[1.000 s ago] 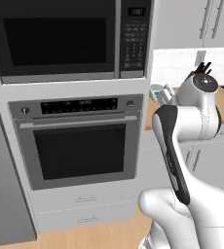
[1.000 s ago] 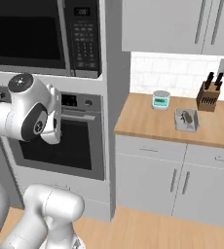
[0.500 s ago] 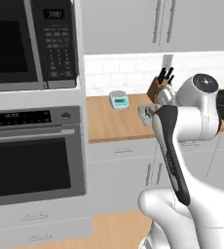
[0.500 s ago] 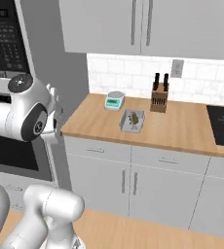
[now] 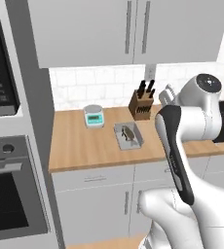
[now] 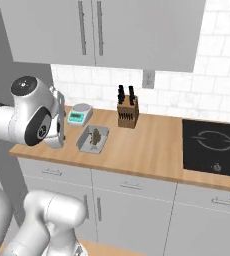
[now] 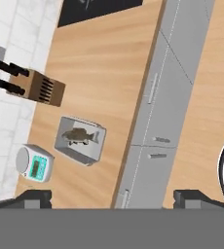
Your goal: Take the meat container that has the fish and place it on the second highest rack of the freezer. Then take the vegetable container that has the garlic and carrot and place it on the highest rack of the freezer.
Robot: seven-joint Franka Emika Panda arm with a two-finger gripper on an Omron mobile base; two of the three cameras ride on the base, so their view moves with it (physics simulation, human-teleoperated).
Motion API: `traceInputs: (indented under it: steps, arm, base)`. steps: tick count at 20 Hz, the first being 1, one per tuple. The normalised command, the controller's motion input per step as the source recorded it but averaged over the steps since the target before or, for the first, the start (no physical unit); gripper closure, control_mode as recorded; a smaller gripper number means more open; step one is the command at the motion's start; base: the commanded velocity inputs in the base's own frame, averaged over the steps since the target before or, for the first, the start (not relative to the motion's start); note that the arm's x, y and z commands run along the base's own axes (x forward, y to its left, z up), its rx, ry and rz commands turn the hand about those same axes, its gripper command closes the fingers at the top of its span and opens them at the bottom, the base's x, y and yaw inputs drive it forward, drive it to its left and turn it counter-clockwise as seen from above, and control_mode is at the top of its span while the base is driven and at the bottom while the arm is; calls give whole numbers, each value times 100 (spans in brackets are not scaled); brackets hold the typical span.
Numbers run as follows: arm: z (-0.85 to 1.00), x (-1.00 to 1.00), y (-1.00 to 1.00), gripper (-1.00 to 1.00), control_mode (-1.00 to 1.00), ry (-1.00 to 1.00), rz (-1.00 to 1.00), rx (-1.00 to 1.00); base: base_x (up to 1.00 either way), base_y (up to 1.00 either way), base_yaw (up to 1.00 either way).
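- Fish container (image 5: 129, 135) sitting on the wooden counter (image 5: 84, 146), just beside the small kitchen scale (image 5: 93, 116) and near the knife block (image 5: 141, 104).
- Hovering high above the counter, well apart from the container: the claw (image 7: 113, 197), its fingers spread wide and holding nothing.
- Best approached by lowering straight over the container, lining the fingers up across its narrow walls and closing on the rim, clear of the scale.
- Looking shallow, grey and rectangular, with one small dark fish (image 7: 80, 136) lying inside.

One tray (image 5: 129, 136) holding one fish (image 5: 129, 133), one kitchen scale (image 5: 93, 116), one knife block (image 5: 141, 104), one cooktop (image 6: 212, 146)
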Motion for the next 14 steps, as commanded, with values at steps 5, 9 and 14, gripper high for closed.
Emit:
traceInputs:
  steps: [5, 9, 14]
  arm:
    - [0, 0, 0, -100, 100, 0, 0, 0]
    - [-45, 4, 0, -100, -100, 0, 0, 0]
    - [-60, -3, 2, -100, -100, 9, 7, 0]
  base:
    - [61, 0, 0]
    - [0, 0, 0]
    - [0, 0, 0]
